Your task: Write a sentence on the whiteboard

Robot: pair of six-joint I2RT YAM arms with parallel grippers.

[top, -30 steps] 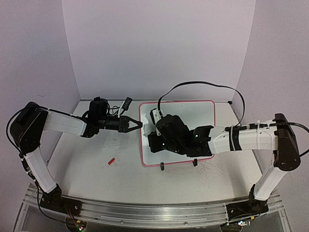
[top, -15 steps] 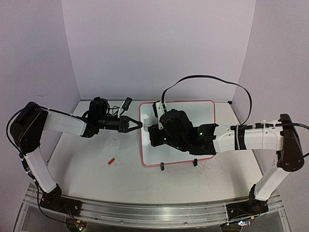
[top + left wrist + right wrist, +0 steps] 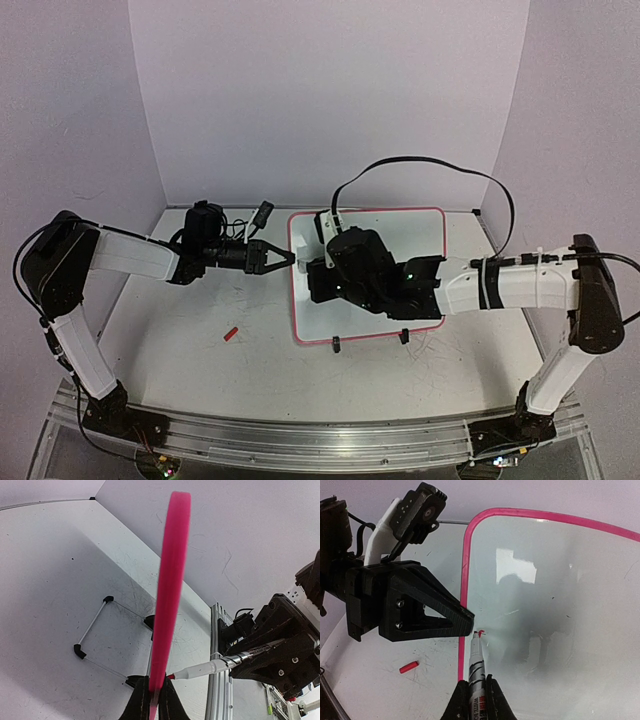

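Observation:
The whiteboard [image 3: 400, 232], white with a pink rim, stands tilted on the table. My left gripper [image 3: 290, 257] is shut on its left rim, seen edge-on in the left wrist view [image 3: 172, 570] between my jaws [image 3: 154, 700]. My right gripper [image 3: 318, 272] is shut on a white marker [image 3: 476, 670], with its red tip touching the board [image 3: 560, 580] just inside the left rim, beside the left gripper's fingers [image 3: 455, 617]. Of the sentence, only a short red stroke [image 3: 480, 631] shows at the tip. The marker also shows in the left wrist view [image 3: 205, 669].
A red marker cap [image 3: 231, 334] lies on the table left of the board; it also shows in the right wrist view [image 3: 409, 667]. Black stand feet [image 3: 336, 346] stick out at the board's near edge. A black cable [image 3: 420, 165] arcs above the right arm.
My right wrist has shifted slightly toward the board's far left with the marker, and its cable has swung. The left arm and the board have not moved.

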